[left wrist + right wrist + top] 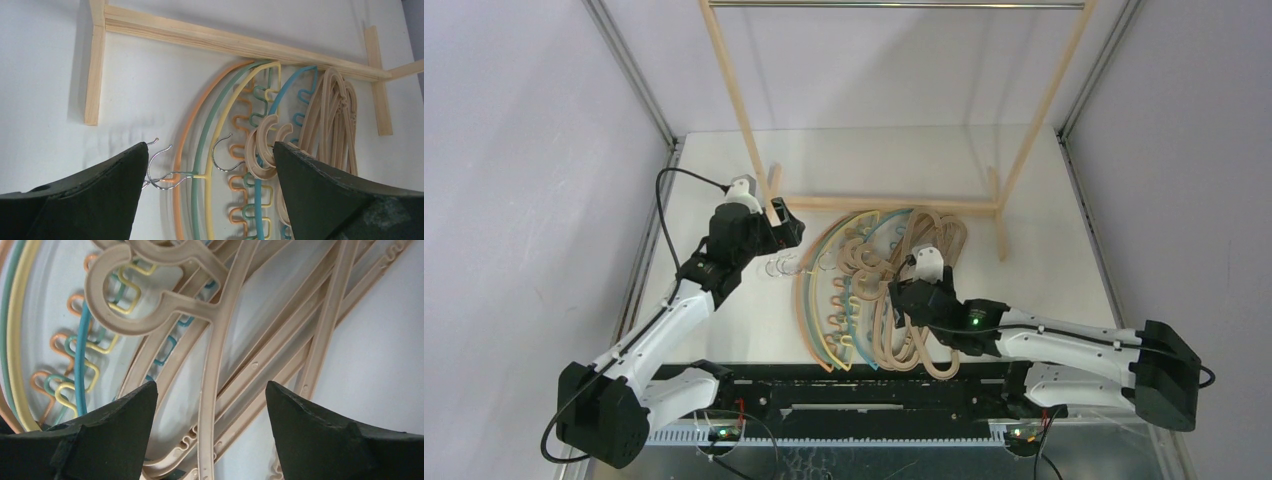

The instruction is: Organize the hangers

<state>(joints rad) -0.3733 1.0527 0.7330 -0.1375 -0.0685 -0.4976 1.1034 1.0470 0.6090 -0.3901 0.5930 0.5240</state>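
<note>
Left end effector [211,146], jaws apart, hovers over hangers [251,150] near the wooden rack base [240,42].

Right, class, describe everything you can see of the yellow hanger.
The yellow hanger is a thin, plastic-looking arch with a wavy, squared inner edge. It lies flat on the white table, nested between the green hanger and the teal hanger. Beige hanger hooks overlap its inner edge. Metal hooks sit at mid-arch; which is its own is unclear.
</note>
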